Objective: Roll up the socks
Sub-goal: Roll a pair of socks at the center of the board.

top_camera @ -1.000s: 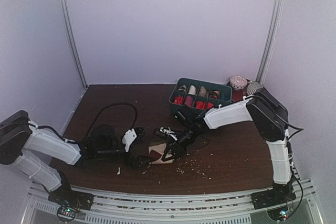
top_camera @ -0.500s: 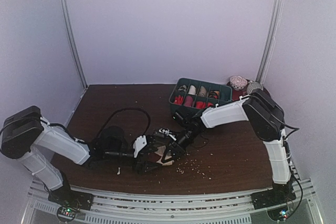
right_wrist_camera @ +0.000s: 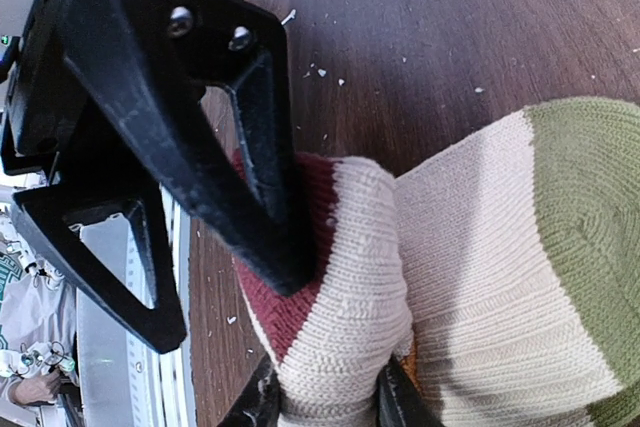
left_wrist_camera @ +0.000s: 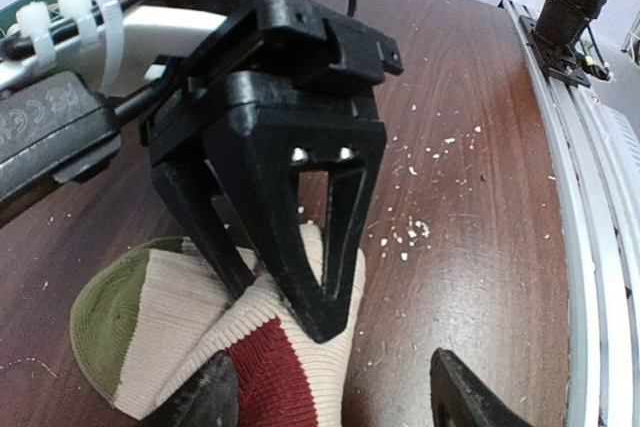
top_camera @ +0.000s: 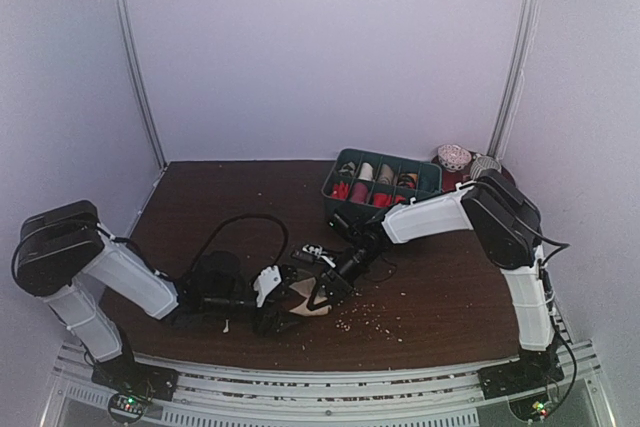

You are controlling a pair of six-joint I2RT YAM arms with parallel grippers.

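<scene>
beige ribbed knit sock [left_wrist_camera: 190, 317], maroon stripe, olive toe, lying on dark brown wooden counter [top_camera: 440, 287] near front middle, between both arms
right fingers [left_wrist_camera: 300, 287] clenched on folded cuff end of sock
left fingers [right_wrist_camera: 250, 177] spread apart, one tip pressing maroon band, other clear of sock
embossed marks on grey plastic housing [left_wrist_camera: 50, 137], too blurry to read tbh
white crumbs [left_wrist_camera: 410, 232] scattered just beside sock

The striped sock [left_wrist_camera: 190, 317] is cream with a maroon band and an olive green toe. The bench [top_camera: 200, 197] is dark brown wood, with pale specks. The left pincer [right_wrist_camera: 230, 307] and the right pincer [left_wrist_camera: 282, 297] are black. The bin [top_camera: 335, 179] at the back, just right of centre, is dark green.
</scene>
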